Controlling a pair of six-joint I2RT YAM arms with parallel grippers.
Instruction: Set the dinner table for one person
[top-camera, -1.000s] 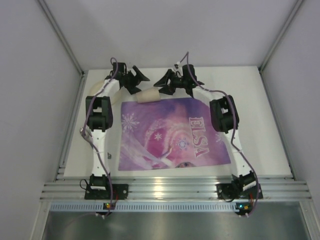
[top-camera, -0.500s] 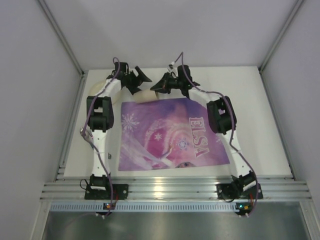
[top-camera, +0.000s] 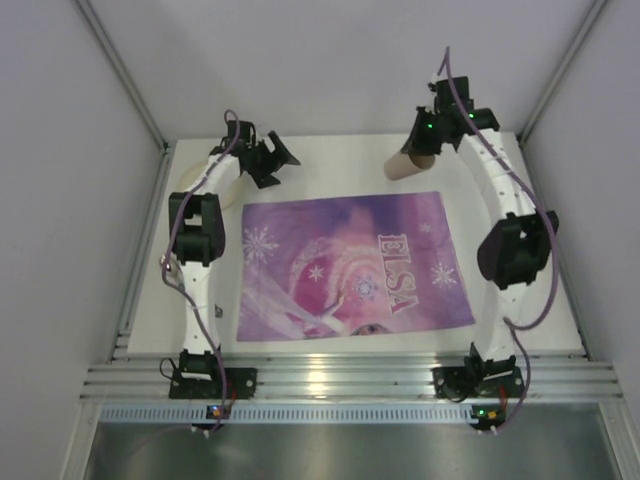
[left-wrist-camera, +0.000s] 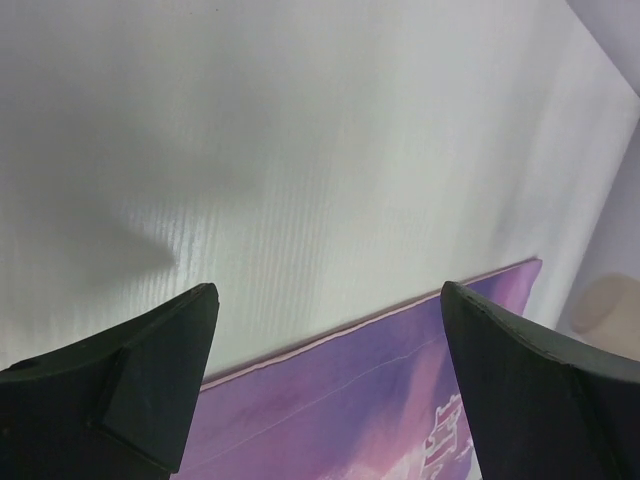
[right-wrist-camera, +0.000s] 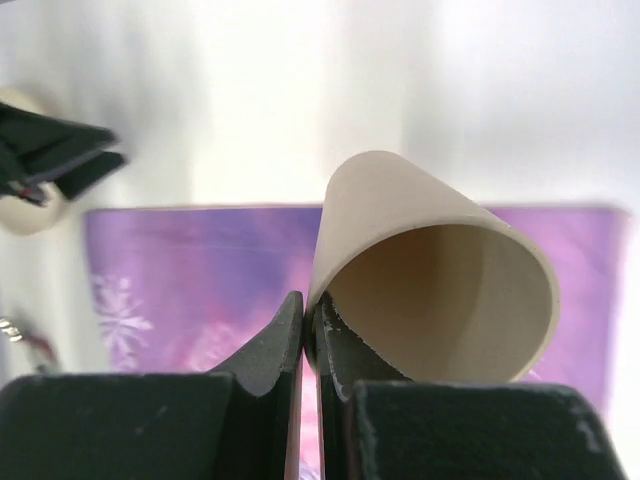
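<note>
**Q.** Top view: which way does the cup lie from each arm?

**A.** The cup (top-camera: 404, 163) hangs from the right gripper (top-camera: 418, 150) over the dinner table (top-camera: 340, 168), just beyond the far right corner of the placemat (top-camera: 350, 262). Its long axis is tilted, slanting from the gripper down toward the placemat. The left gripper (top-camera: 279, 168) is well apart from it, off the far left corner, so the right arm is the nearer one.

**Q.** Left wrist view?

**A.** The left gripper (left-wrist-camera: 327, 295) is spread wide and holds nothing. Below it is bare white table, with the placemat (left-wrist-camera: 400, 400) edge crossing underneath.

**Q.** Right wrist view?

**A.** The right gripper (right-wrist-camera: 310, 320) pinches the wall of the cup (right-wrist-camera: 430, 260), one finger inside the rim and one outside. The mouth faces the camera and the base points out over the placemat (right-wrist-camera: 200, 270). The cup does not touch the table.

**Q.** What does the next move depend on?

**A.** Probably on turning the cup upright before letting go. Bare table beyond and right of the placemat leaves room, though the side wall (top-camera: 590, 150) is near.
</note>
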